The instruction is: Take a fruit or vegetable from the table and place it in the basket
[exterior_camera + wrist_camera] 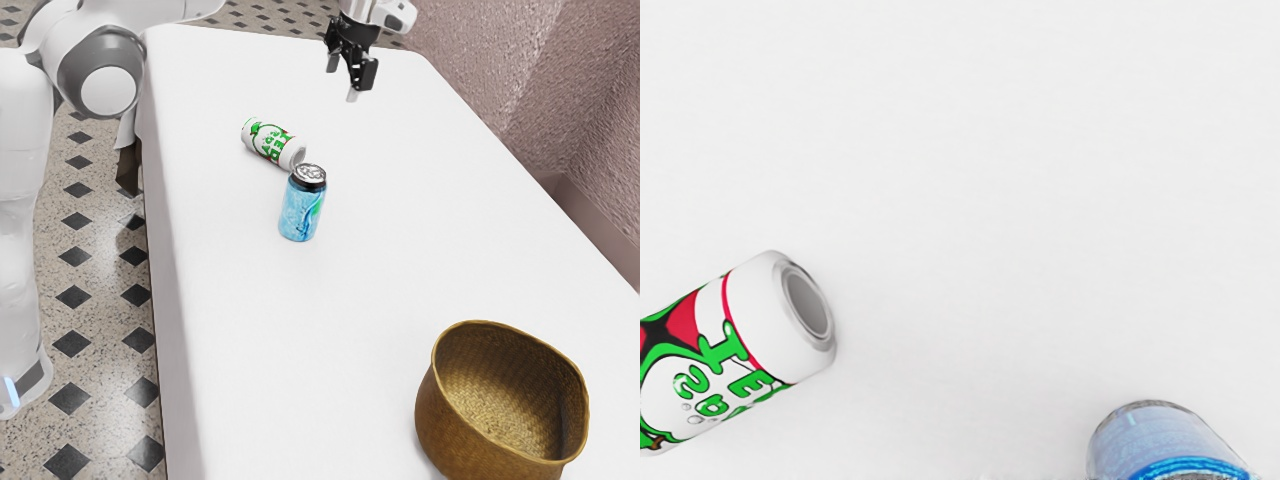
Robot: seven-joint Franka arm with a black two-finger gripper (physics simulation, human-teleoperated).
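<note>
Our pincer [342, 81] hangs above the surface [400, 250], fingers apart, well away from the woven basket [442, 425]. We see an upright blue drink can [301, 208] beside a toppled white one [768, 310], but cannot place the fruit or vegetable; probably firm yet bruisable, it wants gentle pressure mid-body.

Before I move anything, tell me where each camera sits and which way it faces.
Exterior view: at the arm's side, above the white table, looking down across it; my white jointed arm and open black two-finger gripper show, plus the brown woven basket.
Wrist view: on my hand, looking down at the tabletop.
Shared: the white can with green lettering, lying down, and the light-blue can.
</note>
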